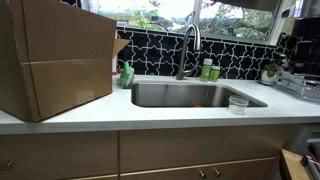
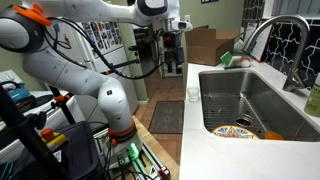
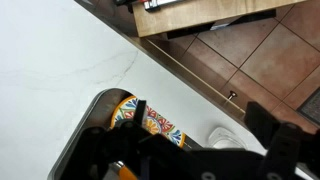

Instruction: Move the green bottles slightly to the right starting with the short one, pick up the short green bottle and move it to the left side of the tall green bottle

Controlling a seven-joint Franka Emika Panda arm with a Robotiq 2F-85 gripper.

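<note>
White countertop point(image 1: 100, 112) frames steel sink point(image 1: 170, 96), green bottles point(image 1: 209, 71) beside faucet point(image 1: 188, 45).

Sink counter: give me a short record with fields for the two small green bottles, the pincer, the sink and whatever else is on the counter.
green bottles: side by side behind the sink, beside the faucet
pincer: open, holding nothing, far from the bottles
sink: patterned plate inside
counter: cardboard box, small cup
</note>
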